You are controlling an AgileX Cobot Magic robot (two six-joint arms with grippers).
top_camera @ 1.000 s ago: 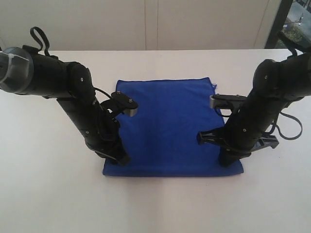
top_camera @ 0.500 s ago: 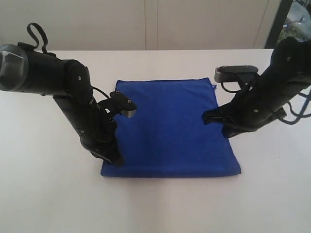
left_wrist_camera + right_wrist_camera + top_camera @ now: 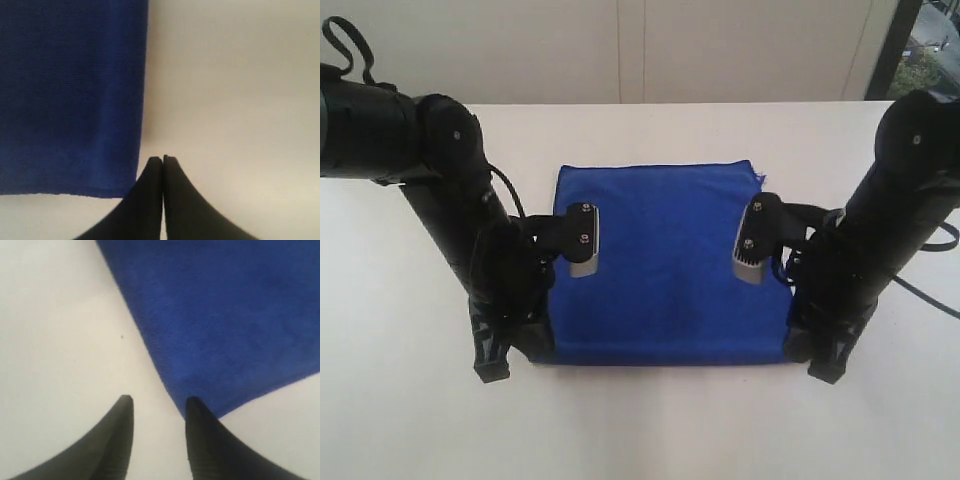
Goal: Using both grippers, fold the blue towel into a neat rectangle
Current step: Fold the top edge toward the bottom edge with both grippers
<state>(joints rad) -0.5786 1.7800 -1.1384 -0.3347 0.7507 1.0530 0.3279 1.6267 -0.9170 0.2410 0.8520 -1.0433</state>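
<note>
The blue towel [image 3: 665, 262] lies flat on the white table [image 3: 640, 430] as a plain rectangle, with a tiny tag [image 3: 761, 177] at its far right corner. My left gripper [image 3: 491, 372] points down at the table just outside the towel's near left corner. In the left wrist view it [image 3: 163, 159] is shut with nothing in it, right beside the towel [image 3: 70, 95] edge. My right gripper [image 3: 826, 370] is down at the near right corner. There it [image 3: 159, 401] stands open: one fingertip [image 3: 194, 405] is at the towel [image 3: 225, 315] corner, the other over bare table.
A pale wall [image 3: 620, 50] runs behind the table's far edge, and a dark frame [image 3: 898, 45] stands at the back right. Bare tabletop surrounds the towel on all sides.
Both arms have swung from over the towel's near edge to just outside its near corners. The right gripper rose, came back down and opened. The towel lies as before.
</note>
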